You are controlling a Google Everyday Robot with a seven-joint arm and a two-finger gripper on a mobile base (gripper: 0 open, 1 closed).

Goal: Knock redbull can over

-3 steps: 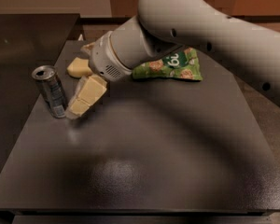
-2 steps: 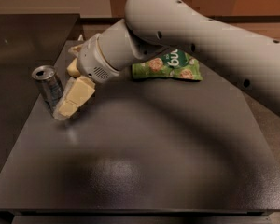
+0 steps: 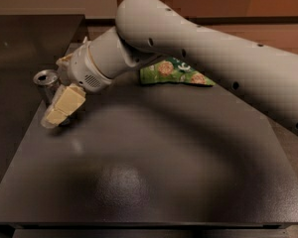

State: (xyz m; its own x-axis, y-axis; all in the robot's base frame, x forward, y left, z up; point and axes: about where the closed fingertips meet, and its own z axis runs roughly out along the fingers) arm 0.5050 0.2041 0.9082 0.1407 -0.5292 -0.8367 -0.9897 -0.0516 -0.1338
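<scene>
The robot's pale grey, tube-shaped arm (image 3: 208,48) reaches in from the right of the view and bends down toward the left side of the dark, matte, flat counter (image 3: 154,182). At its end the gripper (image 3: 63,103), a pale yellow, blocky piece below a white wrist collar, points down and to the left, with its tip low over the counter near the left edge. The gripper is open, and nothing can be seen held in it. The redbull can (image 3: 44,81), a slim silver metal drink can with a shiny top and a dark opening, stands between the gripper's fingers. The can's top is level, so it looks upright, and its lower part is hidden behind the gripper. The two overlap in the view, but actual contact cannot be made out. A green, crinkled snack bag (image 3: 175,72) with printed rounds lies flat on the counter, well to the gripper's right and farther back, partly covered by the arm.
</scene>
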